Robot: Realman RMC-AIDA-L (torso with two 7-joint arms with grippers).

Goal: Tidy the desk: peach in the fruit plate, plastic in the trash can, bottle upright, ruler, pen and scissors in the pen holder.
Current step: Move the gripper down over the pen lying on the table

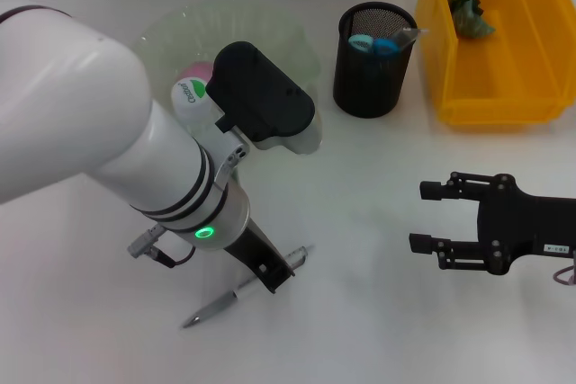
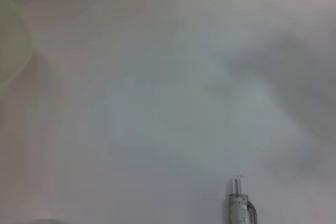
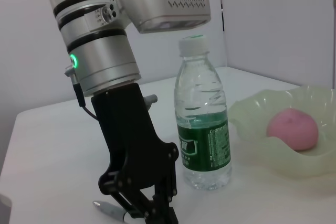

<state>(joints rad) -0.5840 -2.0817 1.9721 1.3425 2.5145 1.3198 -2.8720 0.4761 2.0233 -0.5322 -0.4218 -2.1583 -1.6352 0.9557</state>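
Note:
The pen [image 1: 236, 294] lies slantwise on the desk [image 1: 360, 312] near the front. My left gripper [image 1: 270, 274] stands somewhat tilted on the pen's back part and is shut on it; the right wrist view shows that gripper [image 3: 152, 211] with the pen tip [image 3: 102, 206] sticking out beside it. The left wrist view has only the pen's clicker end [image 2: 239, 203]. The bottle [image 3: 202, 129] stands upright next to the fruit plate [image 3: 273, 129], which holds the peach [image 3: 292, 128]. In the pen holder [image 1: 371, 78] are the scissors [image 1: 376, 44] and the ruler [image 1: 409, 35]. The plastic [image 1: 472, 15] lies in the trash can [image 1: 495, 96]. My right gripper [image 1: 430, 217] hovers open at the right.
The left arm covers much of the fruit plate [image 1: 162, 29] and the bottle [image 1: 187, 94] in the head view. The pen holder and trash can stand side by side at the back right. Bare desk lies between the two grippers.

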